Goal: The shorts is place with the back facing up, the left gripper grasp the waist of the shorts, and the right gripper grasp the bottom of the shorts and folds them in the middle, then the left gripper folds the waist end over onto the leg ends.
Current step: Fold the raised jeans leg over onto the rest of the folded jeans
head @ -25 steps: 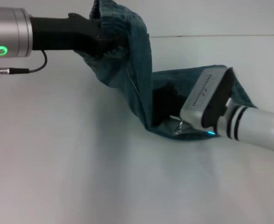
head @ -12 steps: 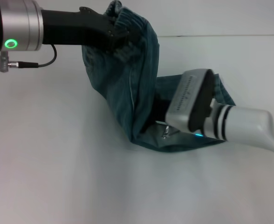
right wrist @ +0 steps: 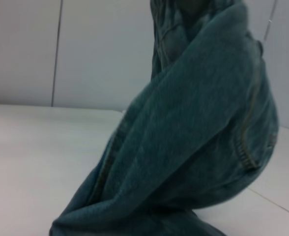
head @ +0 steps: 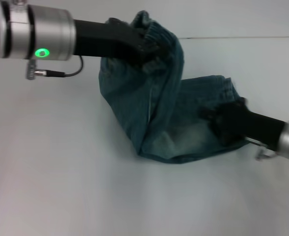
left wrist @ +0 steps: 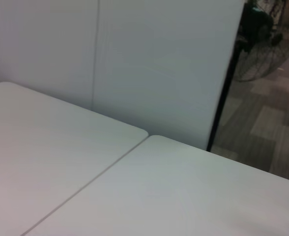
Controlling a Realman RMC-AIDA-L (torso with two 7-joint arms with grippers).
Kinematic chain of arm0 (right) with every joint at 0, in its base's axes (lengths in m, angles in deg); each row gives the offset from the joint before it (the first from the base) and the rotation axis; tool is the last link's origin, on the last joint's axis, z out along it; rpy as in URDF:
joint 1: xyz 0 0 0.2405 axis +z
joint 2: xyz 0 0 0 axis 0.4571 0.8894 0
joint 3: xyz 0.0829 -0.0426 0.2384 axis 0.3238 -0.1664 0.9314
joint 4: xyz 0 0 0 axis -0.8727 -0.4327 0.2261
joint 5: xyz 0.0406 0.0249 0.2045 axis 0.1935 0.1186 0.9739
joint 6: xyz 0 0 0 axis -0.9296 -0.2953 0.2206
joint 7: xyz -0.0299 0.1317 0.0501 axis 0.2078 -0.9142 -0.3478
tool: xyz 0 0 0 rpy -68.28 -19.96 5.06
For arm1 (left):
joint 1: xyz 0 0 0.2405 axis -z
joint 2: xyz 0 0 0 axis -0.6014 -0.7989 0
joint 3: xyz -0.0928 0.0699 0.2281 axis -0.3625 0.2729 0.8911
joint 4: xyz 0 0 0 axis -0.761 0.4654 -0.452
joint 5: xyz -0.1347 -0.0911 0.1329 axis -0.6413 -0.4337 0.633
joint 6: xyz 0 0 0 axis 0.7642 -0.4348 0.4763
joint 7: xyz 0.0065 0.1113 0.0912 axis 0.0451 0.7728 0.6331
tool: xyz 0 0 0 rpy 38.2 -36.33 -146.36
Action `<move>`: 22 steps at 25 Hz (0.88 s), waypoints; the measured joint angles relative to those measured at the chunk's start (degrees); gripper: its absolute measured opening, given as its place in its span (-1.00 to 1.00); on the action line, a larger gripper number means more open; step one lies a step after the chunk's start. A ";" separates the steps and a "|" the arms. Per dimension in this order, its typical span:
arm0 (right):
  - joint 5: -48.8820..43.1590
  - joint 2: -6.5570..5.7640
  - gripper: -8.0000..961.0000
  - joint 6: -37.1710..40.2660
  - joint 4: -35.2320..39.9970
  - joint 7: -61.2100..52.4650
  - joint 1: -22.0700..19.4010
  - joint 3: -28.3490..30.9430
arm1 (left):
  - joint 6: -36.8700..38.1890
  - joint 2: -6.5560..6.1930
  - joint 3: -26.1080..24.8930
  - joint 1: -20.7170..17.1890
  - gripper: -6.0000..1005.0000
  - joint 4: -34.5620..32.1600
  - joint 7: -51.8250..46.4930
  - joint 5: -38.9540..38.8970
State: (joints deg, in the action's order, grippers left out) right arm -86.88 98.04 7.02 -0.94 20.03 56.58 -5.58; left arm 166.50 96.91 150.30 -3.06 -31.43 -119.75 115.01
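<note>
Shorts [head: 169,123]: in the centre of the head view, one end lifted toward the upper middle of the frame, the other end lying on the desk [head: 61,172] at centre right; between the two the cloth drops in a steep drape and bends at a fold low in the frame's middle.
Left pincer [head: 152,49]: upper middle of the head view, at the end of a black arm link reaching in from the upper left; clenched on the raised end of the shorts, which bunches over and around its tip.
Right pincer [head: 218,118]: right of centre in the head view, low and just above the desk, its black body running off to the lower right; it sits at the flat end of the shorts, touching the cloth, but whether it grips or has let go I cannot tell.
Fabric: blue-green denim, faded paler on the flat panel near the fold; a gathered, ribbed band shows at the lifted end; stitched seams run along the hanging drape.
Right wrist view: the shorts [right wrist: 193,142] fill the middle as a tall twisted column of denim with a curved double seam, rising from the desk [right wrist: 31,162].
Desk surface: smooth, matte, pale grey-white; in the left wrist view two rounded-cornered desk tops [left wrist: 85,172] meet along a narrow seam.
Arm detail: silver metal cuff with a lit green ring [head: 41,52] at upper left of the head view.
</note>
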 joint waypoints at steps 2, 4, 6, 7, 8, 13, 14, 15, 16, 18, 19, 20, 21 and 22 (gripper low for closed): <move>-0.80 -0.38 -0.99 3.52 5.36 -3.54 -4.56 -1.16 | -0.64 0.06 1.05 0.47 -0.81 0.55 0.01 0.00; -1.49 -0.51 -0.99 5.94 8.54 -5.54 -7.95 -1.51 | -5.63 0.25 6.22 1.75 -0.81 3.57 0.02 -0.24; -1.80 -0.52 -0.99 7.61 9.84 -6.06 -10.00 -1.49 | -9.19 0.41 9.47 2.24 -0.81 5.19 0.01 -0.54; -1.86 -0.53 -0.99 8.03 10.05 -6.07 -10.64 -1.49 | -11.05 0.56 11.45 2.57 -0.81 6.13 0.02 -0.85; -1.93 -0.53 -0.99 8.22 10.02 -6.01 -11.02 -1.52 | -13.36 0.57 13.98 3.15 -0.81 7.37 0.02 -1.27; -3.58 -0.24 -0.99 7.52 9.35 -5.87 -10.75 -1.66 | -20.33 0.72 23.69 4.97 -0.81 10.32 -0.94 -4.03; -3.82 -0.19 -0.99 7.40 9.34 -5.90 -10.61 -1.66 | -21.45 0.73 25.60 4.97 -0.81 10.19 -1.06 -4.47; -4.06 -0.14 -0.99 7.24 9.34 -5.99 -10.43 -1.66 | -22.16 0.72 27.20 4.96 -0.81 9.88 -1.07 -4.64; -4.19 -0.10 -0.99 7.15 9.34 -6.10 -10.20 -1.71 | -22.47 0.74 28.08 4.94 -0.81 9.68 -1.07 -4.71; -4.38 -0.05 -0.99 7.17 9.34 -6.24 -9.83 -1.89 | -22.93 0.73 29.05 4.99 -0.75 9.51 -1.07 -4.72; -4.55 -0.05 -0.99 7.28 9.34 -6.30 -9.67 -1.93 | -23.01 0.73 29.21 5.10 -0.68 9.52 -1.06 -4.72; -4.70 -0.04 -0.99 7.55 9.33 -6.42 -9.57 -1.94 | -23.05 0.74 29.29 5.17 -0.62 9.52 -1.00 -4.72; -4.88 -0.04 -0.99 7.88 9.32 -6.63 -9.50 -1.94 | -23.08 0.73 29.25 5.17 -0.55 9.51 -0.94 -4.72; -5.32 -0.04 -0.99 8.39 9.44 -7.14 -9.43 -2.01 | -23.26 0.73 29.11 5.11 -0.48 9.40 -0.76 -4.72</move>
State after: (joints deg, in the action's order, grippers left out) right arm -92.21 98.01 15.41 8.49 12.89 47.14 -7.59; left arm 143.25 97.65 179.41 2.05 -22.03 -120.51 110.28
